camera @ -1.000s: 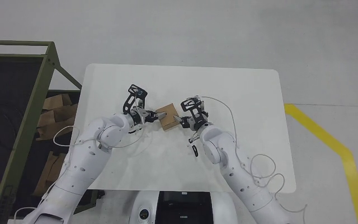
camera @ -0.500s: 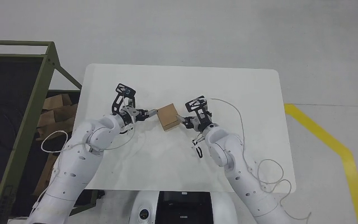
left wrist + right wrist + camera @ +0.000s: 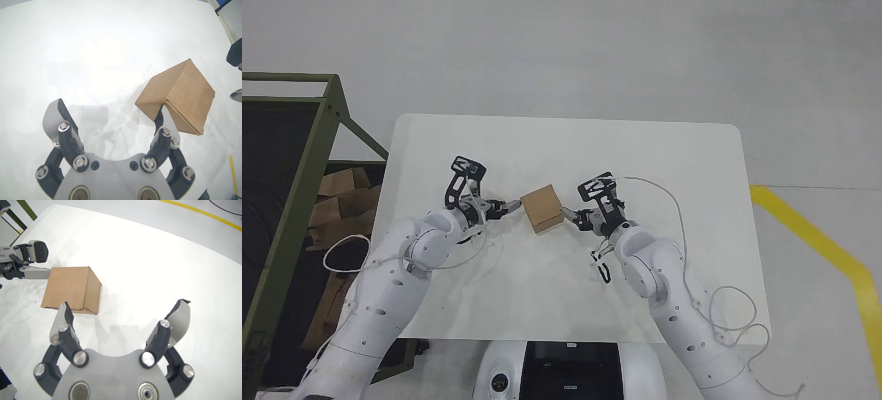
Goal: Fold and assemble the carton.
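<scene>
**Two tools spread, one carton point(image 3: 542, 209) between them**

The brown carton sits near the middle of the white worktop point(image 3: 682, 160). It looks closed on the faces that show, and its underside is hidden. The left tool point(image 3: 110, 107) is released, its fingers wide apart. One fingertip point(image 3: 159, 115) overlaps the carton's near corner, but whether it truly touches is hard to make out. The right tool point(image 3: 123, 304) is likewise released, and one of its fingers covers part of the carton's lower seam.
</scene>
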Robot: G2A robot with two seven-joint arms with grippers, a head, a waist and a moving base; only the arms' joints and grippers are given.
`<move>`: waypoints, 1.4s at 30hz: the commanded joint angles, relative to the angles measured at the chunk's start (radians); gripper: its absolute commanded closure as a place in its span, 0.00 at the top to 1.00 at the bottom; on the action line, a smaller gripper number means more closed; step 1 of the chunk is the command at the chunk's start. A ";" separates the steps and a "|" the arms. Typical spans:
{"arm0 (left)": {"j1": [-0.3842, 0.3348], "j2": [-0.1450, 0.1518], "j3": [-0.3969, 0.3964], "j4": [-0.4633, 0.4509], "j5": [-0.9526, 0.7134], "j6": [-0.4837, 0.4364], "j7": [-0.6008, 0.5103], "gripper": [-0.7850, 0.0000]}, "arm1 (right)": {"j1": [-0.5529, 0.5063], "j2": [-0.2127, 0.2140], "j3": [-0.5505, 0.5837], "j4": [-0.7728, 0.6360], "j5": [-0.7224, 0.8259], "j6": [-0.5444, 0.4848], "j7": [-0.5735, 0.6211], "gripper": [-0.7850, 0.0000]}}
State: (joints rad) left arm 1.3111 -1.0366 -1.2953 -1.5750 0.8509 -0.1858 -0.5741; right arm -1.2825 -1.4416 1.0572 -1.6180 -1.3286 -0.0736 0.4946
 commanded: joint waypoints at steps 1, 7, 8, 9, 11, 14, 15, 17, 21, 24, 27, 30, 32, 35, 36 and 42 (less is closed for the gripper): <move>-0.014 -0.003 0.013 0.009 -0.002 0.005 -0.001 1.00 | 0.000 0.000 0.000 0.000 0.000 0.000 0.000 1.00; -0.069 -0.015 0.053 0.042 -0.007 0.002 -0.007 1.00 | -0.016 0.006 0.013 0.016 0.013 -0.057 -0.070 1.00; -0.081 -0.017 0.059 0.050 -0.009 0.001 -0.009 1.00 | -0.019 0.008 0.018 0.024 0.010 -0.081 -0.091 1.00; -0.093 -0.019 0.067 0.059 -0.011 -0.001 -0.013 1.00 | -0.020 0.011 0.024 0.029 0.006 -0.106 -0.119 1.00; -0.118 -0.023 0.081 0.074 -0.014 -0.007 -0.020 1.00 | -0.024 0.017 0.032 0.040 0.007 -0.181 -0.182 1.00; -0.158 -0.030 0.107 0.094 -0.011 -0.019 -0.033 1.00 | -0.027 0.028 0.059 0.061 0.032 -0.302 -0.276 1.00; -0.171 -0.032 0.116 0.102 -0.010 -0.023 -0.037 1.00 | -0.029 0.032 0.071 0.070 0.047 -0.339 -0.297 1.00; -0.197 -0.038 0.134 0.117 -0.012 -0.030 -0.041 1.00 | -0.027 0.039 0.090 0.080 0.059 -0.398 -0.301 1.00; -0.228 -0.046 0.156 0.141 -0.018 -0.034 -0.041 1.00 | -0.027 0.039 0.090 0.080 0.059 -0.398 -0.301 1.00; -0.217 -0.046 0.151 0.146 -0.020 -0.035 -0.030 1.00 | -0.027 0.039 0.090 0.080 0.059 -0.398 -0.301 1.00; -0.176 -0.039 0.119 0.116 -0.026 -0.033 -0.021 1.00 | -0.027 0.039 0.090 0.080 0.059 -0.398 -0.301 1.00; -0.124 -0.030 0.084 0.061 -0.025 -0.033 -0.027 1.00 | -0.027 0.039 0.090 0.080 0.059 -0.398 -0.301 1.00; -0.096 -0.025 0.068 0.022 -0.012 -0.031 -0.031 1.00 | -0.027 0.039 0.090 0.080 0.059 -0.398 -0.301 1.00; -0.071 -0.021 0.051 -0.018 -0.004 -0.031 -0.039 1.00 | -0.027 0.039 0.090 0.080 0.058 -0.396 -0.303 1.00; -0.068 -0.020 0.045 -0.027 -0.004 -0.030 -0.040 1.00 | -0.025 0.040 0.088 0.082 0.049 -0.404 -0.322 1.00; -0.042 -0.014 0.006 -0.054 -0.025 -0.051 -0.022 1.00 | 0.066 0.059 0.098 0.282 -0.063 -0.654 -0.599 1.00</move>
State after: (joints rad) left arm 1.2637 -1.0521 -1.2826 -1.6262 0.8288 -0.2301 -0.6014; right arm -1.2341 -1.3851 1.1560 -1.3819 -1.3610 -0.6886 -0.0456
